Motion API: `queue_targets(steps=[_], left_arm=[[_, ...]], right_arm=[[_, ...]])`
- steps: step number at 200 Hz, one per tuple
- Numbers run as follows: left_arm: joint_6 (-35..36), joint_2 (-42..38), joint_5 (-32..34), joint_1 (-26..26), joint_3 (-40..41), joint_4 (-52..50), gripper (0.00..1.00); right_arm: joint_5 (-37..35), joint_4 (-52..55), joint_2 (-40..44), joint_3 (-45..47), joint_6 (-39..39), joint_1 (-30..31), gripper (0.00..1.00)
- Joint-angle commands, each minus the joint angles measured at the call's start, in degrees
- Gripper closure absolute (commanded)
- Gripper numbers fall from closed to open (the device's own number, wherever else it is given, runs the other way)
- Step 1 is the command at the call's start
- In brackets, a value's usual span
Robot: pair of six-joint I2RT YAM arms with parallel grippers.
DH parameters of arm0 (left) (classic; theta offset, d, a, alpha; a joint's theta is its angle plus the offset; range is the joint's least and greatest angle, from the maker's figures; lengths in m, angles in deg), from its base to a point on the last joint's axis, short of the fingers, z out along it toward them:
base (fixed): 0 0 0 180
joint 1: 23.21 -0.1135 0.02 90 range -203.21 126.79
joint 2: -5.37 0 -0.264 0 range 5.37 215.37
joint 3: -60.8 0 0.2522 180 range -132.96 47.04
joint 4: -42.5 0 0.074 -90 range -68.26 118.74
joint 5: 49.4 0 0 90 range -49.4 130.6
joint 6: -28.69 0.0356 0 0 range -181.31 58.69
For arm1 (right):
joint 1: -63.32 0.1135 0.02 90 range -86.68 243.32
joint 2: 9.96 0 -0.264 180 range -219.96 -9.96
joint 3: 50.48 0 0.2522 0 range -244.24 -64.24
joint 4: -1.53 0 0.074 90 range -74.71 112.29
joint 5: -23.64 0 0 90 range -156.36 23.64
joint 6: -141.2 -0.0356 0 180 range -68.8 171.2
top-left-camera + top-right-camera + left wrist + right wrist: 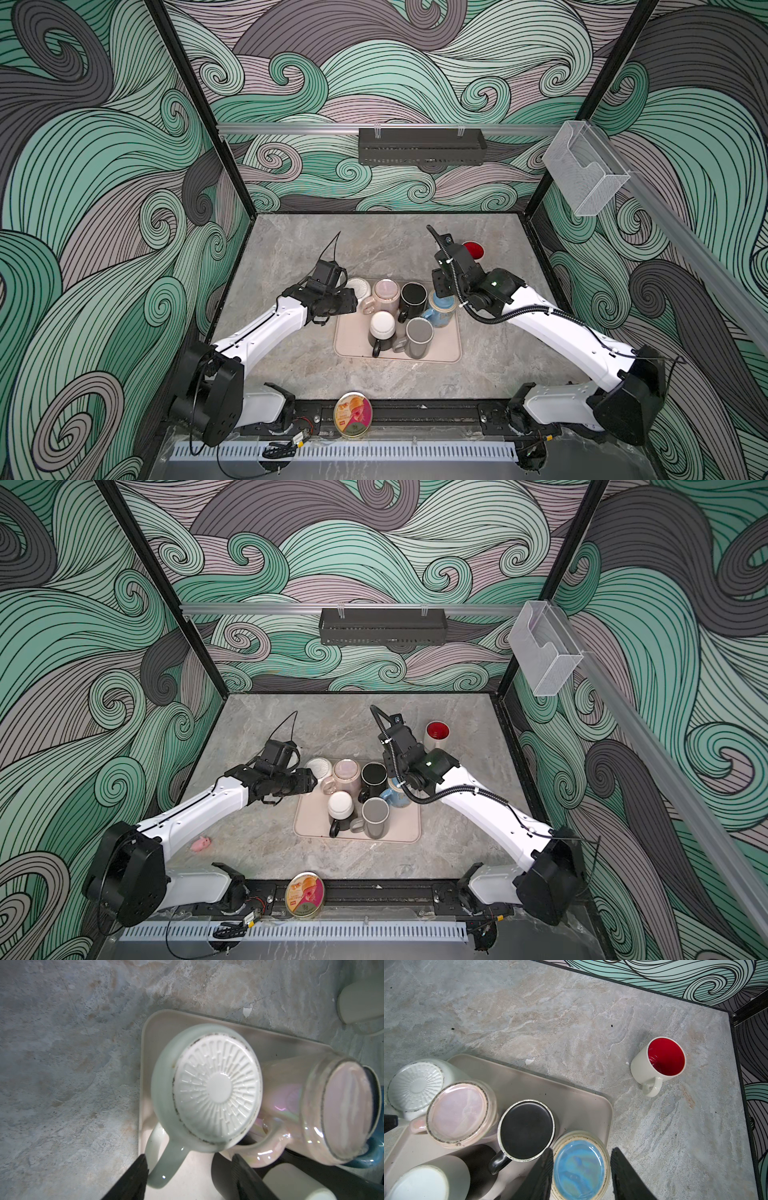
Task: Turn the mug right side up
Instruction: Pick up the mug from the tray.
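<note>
left arm (266,328), right arm (561,332): white shells, black joints | cable (490,321): black corrugated | LED (493,284): green

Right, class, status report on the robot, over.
Left gripper open, astride handle of pale green mug. Right gripper flanks blue mug, grip unclear. Both mugs upside down; pink mug tight alongside.

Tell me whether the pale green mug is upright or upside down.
Upside down: the pale green mug shows its ribbed base facing up, mouth down on the tray.
</note>
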Motion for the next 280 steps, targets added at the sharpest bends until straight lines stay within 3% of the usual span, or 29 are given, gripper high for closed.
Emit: queue_targets(steps=[1, 80, 183, 280], left_arm=[[-0.15, 0.58, -1.82, -0.43, -0.96, -1.42, 0.39], [1.67, 1.72, 1.31, -0.33, -2.17, -3.17, 0.35], [2.53, 3.44, 0.87, 0.18, -1.55, -1.79, 0.5], [6.5, 9.1, 9.59, 2.99, -5.06, -2.87, 0.51]], right_arm=[[-0.35, -0.65, -0.79, 0.69, -1.0, 0.34, 0.53], [1.91, -2.79, -3.18, 0.51, -1.51, 0.39, 0.54], [3.32, -3.88, -4.96, 0.75, -2.21, 0.43, 0.56], [3.98, -4.94, -5.67, 1.49, -2.58, 0.52, 0.57]])
